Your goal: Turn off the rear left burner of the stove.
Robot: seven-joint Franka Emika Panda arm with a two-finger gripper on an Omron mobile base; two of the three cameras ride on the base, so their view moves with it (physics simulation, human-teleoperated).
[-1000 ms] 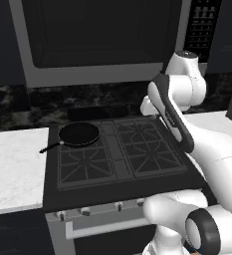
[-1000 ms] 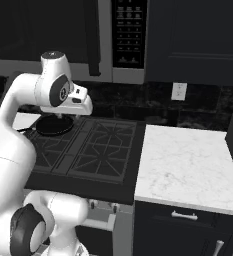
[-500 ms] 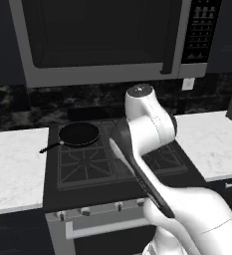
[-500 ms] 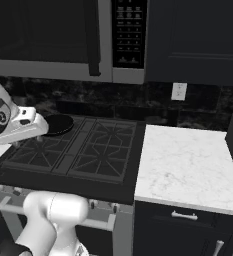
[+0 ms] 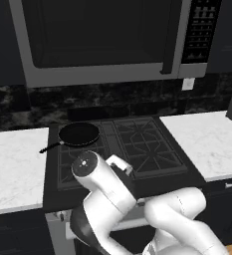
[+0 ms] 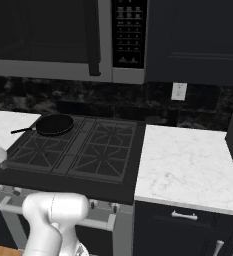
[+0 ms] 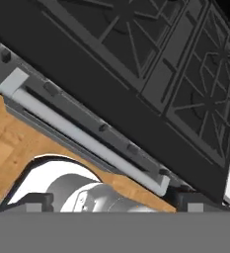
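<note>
- The rear left burner [image 5: 80, 135] sits at the stove's [image 5: 152, 177] ten o'clock, under a black frying pan [image 5: 78, 133].
- Knobs [image 7: 103, 127] line the silver front above the bar handle [image 7: 82, 141]; that's why the arm hangs low.
- The gripper: can't tell its opening.

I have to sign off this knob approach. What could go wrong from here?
1. The knobs on the stove front are small, alike and close together, so the gripper might turn the wrong one.
2. The bar handle runs just below the knobs; the fingers may catch on it.
3. A frying pan sits on the rear left burner; a high swing could knock it.
</note>
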